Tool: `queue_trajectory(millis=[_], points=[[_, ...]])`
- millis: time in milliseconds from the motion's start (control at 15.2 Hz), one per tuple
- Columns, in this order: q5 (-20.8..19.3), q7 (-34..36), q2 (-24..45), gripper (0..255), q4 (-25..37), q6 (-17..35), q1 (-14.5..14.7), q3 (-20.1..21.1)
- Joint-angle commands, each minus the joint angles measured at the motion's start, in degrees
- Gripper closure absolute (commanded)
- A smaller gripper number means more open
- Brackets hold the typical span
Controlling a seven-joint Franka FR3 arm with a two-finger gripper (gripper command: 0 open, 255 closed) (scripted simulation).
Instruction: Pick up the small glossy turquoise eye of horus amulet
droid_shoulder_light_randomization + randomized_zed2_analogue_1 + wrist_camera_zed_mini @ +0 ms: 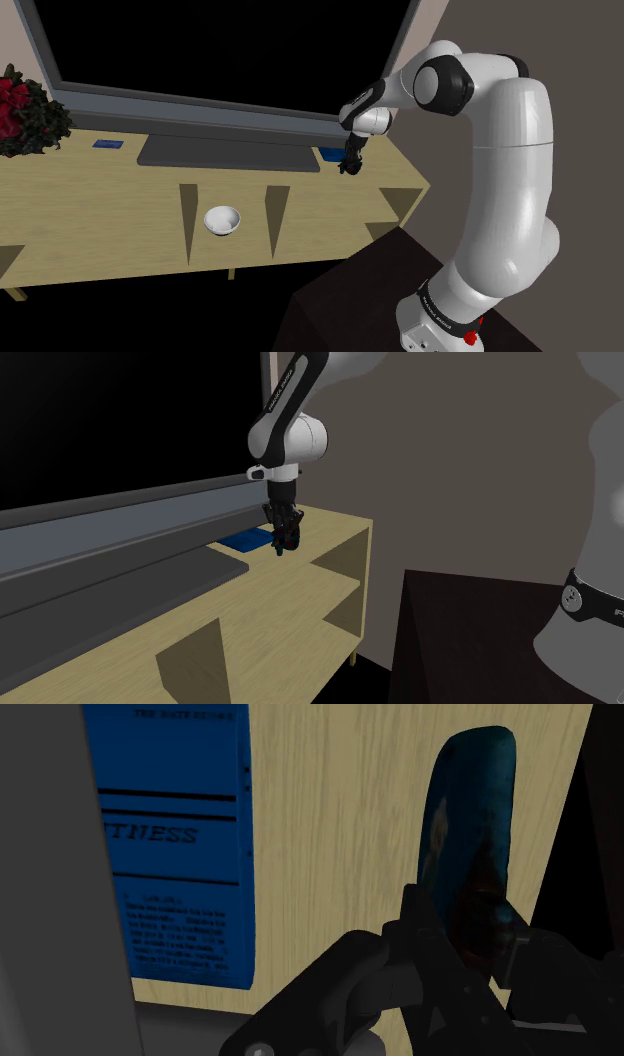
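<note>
The white arm reaches over the right end of the pale wooden bench, in front of a big television with a black screen. The jaws are clenched on the amulet: in the wrist view the black fingers clasp its lower end. The amulet is glossy, dark turquoise and long in shape, and it stands out beyond the fingertips over the bare wood. Whether it touches the bench I cannot tell. Just beside it, but apart from it, a blue printed booklet lies flat on the bench, near the grey foot of the television. Lower in the bench, a white bowl sits between two upright dividers. A plant with red flowers stands at the far end.
</note>
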Motion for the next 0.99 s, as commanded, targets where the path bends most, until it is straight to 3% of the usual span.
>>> queue_trajectory(millis=[0, 330, 924], points=[[0.01, 0.00, 0.03, 255, 0.00, 0.02, 0.00, 0.01], [-0.02, 0.02, 0.02, 255, 0.09, -0.07, 0.00, -0.01], [-2.24, 1.33, -4.85, 255, 0.09, -4.80, 1.31, -1.79]])
